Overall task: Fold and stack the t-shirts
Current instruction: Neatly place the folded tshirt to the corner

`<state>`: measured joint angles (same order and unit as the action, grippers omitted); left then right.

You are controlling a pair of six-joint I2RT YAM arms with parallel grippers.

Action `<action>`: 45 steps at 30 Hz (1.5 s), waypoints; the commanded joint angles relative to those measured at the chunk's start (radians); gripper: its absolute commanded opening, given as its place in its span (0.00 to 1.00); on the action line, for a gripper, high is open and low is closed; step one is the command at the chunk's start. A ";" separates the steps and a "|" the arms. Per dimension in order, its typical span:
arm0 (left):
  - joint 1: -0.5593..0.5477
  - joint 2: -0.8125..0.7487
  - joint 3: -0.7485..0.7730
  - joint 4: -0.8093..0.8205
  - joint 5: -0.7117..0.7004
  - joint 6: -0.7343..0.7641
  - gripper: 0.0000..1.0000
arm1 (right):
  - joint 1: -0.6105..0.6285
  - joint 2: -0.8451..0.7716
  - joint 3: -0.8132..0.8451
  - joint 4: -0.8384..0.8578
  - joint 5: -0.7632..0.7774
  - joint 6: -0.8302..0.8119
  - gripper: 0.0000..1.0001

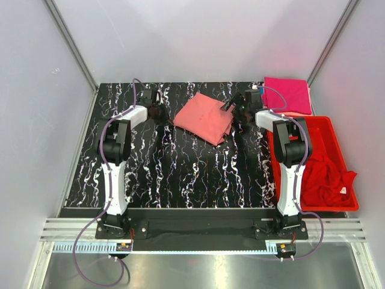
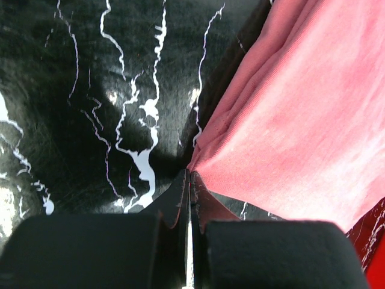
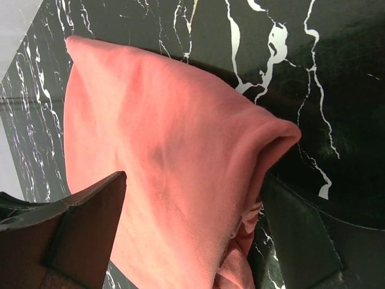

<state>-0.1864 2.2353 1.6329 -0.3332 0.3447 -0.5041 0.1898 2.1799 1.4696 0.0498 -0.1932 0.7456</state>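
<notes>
A folded salmon-pink t-shirt lies at the back middle of the black marbled table. My left gripper is at its left corner. In the left wrist view the jaws are shut, and the shirt is drawn to a point at the left gripper, pinched there. My right gripper is at the shirt's right edge. It stands open, its fingers either side of the thick folded edge of the shirt. A magenta-pink t-shirt lies folded at the back right. A red t-shirt lies crumpled in the bin.
A rigid red plastic bin stands along the table's right side, beside the right arm. Grey walls close the table in at the left, back and right.
</notes>
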 commanded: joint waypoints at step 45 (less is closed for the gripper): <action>-0.001 -0.219 -0.239 -0.047 -0.039 -0.097 0.22 | -0.001 -0.052 -0.069 0.164 -0.152 -0.212 0.00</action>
<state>-0.1925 2.1014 1.4128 -0.2798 0.3569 -0.5888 0.1867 2.1857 1.3670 0.1833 -0.2913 0.6540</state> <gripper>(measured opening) 0.173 0.077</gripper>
